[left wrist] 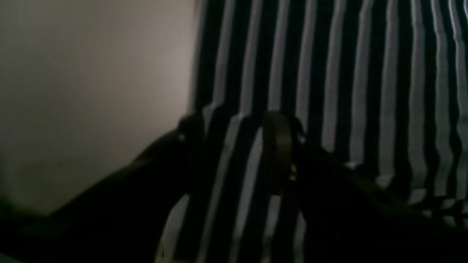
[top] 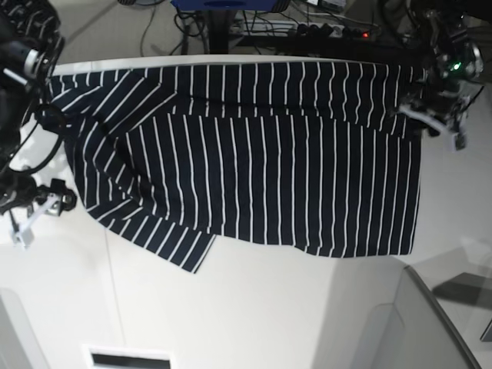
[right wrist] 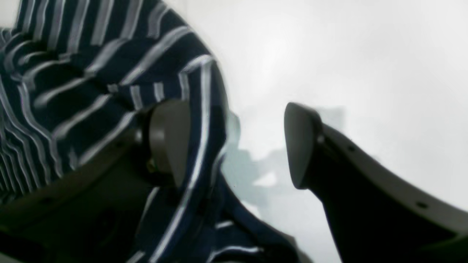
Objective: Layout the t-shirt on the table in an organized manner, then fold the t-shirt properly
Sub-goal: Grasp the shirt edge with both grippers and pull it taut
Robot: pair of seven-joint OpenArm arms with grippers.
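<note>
- Two arms work a dark navy t-shirt (top: 254, 169) with thin white stripes, spread across the off-white tabletop (top: 254, 315)
- The shirt's long axis runs side to side in the base view, between the arms
- Right gripper (right wrist: 237, 146), at that view's left: its fingers (right wrist: 299, 146) stand wide apart; one finger hovers above the cloth's edge, the other is bare above the tabletop, so nothing is pinched
- Left gripper (left wrist: 237, 146), at the base view's right, sits at the shirt's far side edge; its fingers are part open around striped cloth, though the wrist view is dark
- The lower corner nearest the right arm lies crumpled and angled; smoothing it looks like that arm's job
</note>
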